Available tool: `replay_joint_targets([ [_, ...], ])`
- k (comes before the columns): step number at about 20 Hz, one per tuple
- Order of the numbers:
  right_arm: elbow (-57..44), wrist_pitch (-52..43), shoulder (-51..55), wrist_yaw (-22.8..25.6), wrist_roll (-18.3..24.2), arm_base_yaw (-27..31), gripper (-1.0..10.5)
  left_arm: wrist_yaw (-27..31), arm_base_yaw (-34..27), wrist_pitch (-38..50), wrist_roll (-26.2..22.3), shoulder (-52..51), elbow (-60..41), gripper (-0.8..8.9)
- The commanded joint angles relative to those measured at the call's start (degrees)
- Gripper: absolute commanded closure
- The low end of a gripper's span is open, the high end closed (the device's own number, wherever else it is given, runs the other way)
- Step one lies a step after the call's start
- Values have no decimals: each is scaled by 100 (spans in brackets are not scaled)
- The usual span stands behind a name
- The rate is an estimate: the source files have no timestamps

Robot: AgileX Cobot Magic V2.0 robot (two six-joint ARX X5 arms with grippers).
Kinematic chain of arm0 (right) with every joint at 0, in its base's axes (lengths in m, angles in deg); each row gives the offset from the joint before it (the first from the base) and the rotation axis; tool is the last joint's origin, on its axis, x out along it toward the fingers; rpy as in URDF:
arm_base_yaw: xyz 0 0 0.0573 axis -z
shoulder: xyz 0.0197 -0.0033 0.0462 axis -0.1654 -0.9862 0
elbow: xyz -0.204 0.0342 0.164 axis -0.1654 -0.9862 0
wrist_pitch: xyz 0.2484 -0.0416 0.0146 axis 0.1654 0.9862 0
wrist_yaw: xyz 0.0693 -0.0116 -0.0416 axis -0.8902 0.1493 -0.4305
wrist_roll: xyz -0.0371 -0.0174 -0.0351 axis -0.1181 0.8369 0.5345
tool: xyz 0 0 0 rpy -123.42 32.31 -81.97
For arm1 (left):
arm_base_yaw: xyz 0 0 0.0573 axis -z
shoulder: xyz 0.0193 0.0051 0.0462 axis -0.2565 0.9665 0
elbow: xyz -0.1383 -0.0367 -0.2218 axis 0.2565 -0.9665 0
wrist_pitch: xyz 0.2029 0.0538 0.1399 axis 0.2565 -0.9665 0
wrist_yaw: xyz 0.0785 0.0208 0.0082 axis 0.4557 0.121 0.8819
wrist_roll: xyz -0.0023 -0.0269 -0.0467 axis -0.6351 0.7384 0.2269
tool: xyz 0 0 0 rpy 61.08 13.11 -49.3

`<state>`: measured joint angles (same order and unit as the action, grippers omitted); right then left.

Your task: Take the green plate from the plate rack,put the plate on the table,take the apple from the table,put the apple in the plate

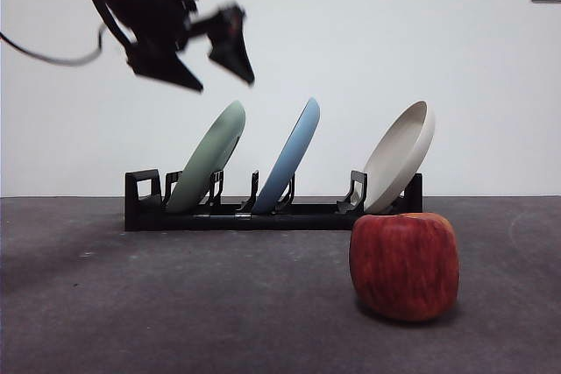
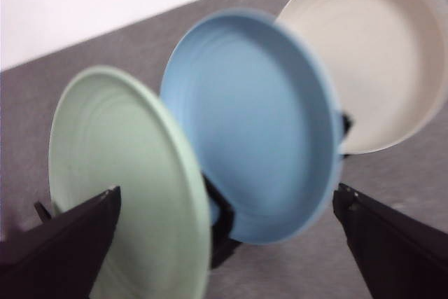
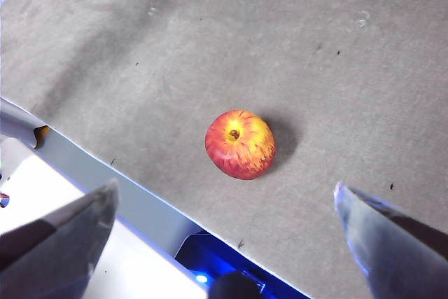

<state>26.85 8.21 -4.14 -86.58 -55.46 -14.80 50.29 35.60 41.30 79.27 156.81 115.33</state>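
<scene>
sage-green plate (image 1: 207, 158), black rack (image 1: 263, 213), red-yellow streaked apple (image 1: 404, 265)

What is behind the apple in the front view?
Behind the apple runs the plate rack; the cream plate leans there, right above the apple. The apple covers the rack's lower right end and the table just behind it.

Light blue plate (image 1: 289, 157) crowds green plate (image 1: 207, 158).
</scene>
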Motion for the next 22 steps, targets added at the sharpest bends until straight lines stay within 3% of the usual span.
replay_joint_targets([
  [1,15,13,7,-20,-20,-11,287,42,24,278,-175,365,20,220],
  [5,15,17,7,-20,-17,-11,287,81,22,501,-216,737,20,224],
  [6,15,17,7,-17,-20,-11,288,107,24,503,-216,785,20,290],
  [8,15,15,7,-17,-20,-11,288,129,24,498,-216,811,20,547],
  [11,15,15,7,-17,-17,-11,288,55,22,520,-216,811,20,824],
  [22,15,13,7,-17,-17,-11,289,-4,15,522,-214,743,44,822],
])
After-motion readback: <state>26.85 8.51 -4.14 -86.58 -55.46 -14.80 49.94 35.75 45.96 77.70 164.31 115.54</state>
